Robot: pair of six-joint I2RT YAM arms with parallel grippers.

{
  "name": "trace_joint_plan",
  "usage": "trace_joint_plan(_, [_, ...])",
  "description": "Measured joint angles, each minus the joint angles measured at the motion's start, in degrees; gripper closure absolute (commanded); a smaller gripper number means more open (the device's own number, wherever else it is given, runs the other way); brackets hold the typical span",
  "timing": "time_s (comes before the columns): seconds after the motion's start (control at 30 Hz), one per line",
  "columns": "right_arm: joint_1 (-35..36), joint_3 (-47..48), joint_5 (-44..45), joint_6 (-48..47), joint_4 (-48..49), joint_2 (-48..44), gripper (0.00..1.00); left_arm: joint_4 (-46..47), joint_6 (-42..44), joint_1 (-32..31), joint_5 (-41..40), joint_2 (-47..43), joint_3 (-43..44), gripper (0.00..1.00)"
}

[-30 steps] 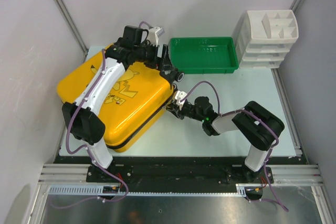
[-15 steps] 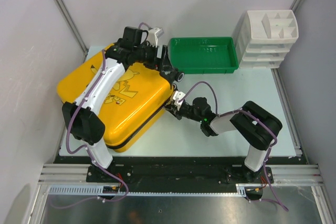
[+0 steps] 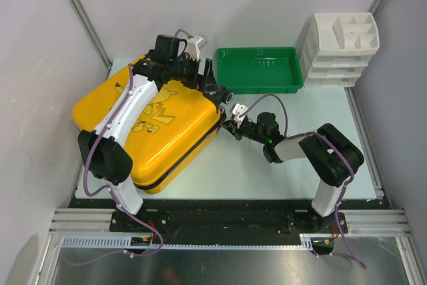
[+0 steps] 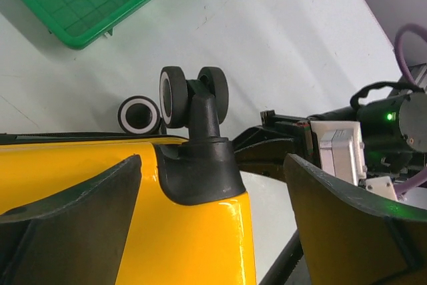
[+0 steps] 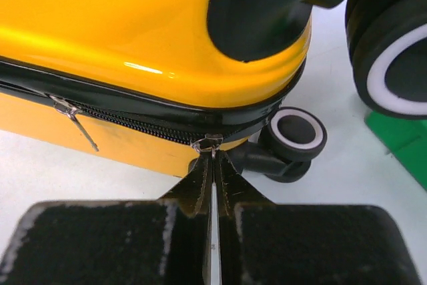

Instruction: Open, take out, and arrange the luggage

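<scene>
The yellow luggage (image 3: pixel 167 125) lies flat at the table's left, wheels toward the middle. My left gripper (image 3: pixel 210 86) is open and straddles its far wheel corner. In the left wrist view the black wheel mount (image 4: pixel 200 171) sits between the spread fingers of the left gripper (image 4: pixel 213 165), and the twin wheels (image 4: pixel 193 95) show beyond. My right gripper (image 3: pixel 231 123) is at the wheel-end side. In the right wrist view the right gripper (image 5: pixel 212 159) is shut on a silver zipper pull (image 5: pixel 212 143) on the black zipper band. A second pull (image 5: pixel 77 123) hangs loose to the left.
A green tray (image 3: pixel 259 70) lies just past the suitcase's wheels at the back. A white compartmented organizer (image 3: pixel 339 45) stands at the back right corner. Grey walls close in both sides. One caster wheel (image 5: pixel 297 135) sits right beside my right fingertips.
My right gripper has closed its fingers on the zipper pull and shifted slightly right and away along the suitcase corner. The left arm has stayed where it was.
</scene>
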Motion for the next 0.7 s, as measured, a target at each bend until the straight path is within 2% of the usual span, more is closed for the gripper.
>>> trace_joint_plan(0.17, [-3.06,1.77,-7.28,-1.25,-0.5,0.48,1.0,-0.07,2.67,-0.02,1.29,0.33,0.39,0.04])
trace_joint_plan(0.33, [-5.4,4.22,-12.94,-1.99,-0.44,3.19,1.0,0.39,6.19,-0.7,0.39,4.72,5.11,0.05])
trace_joint_plan(0.6, [-6.84,4.81,-16.72,-0.92,0.92,4.35,1.0,0.46,12.13,-4.46,-4.63,11.82,7.54,0.05])
trace_joint_plan(0.7, [-7.32,5.16,-18.14,-0.33,1.25,4.81,1.0,0.37,13.05,-6.38,-6.14,13.31,7.56,0.1])
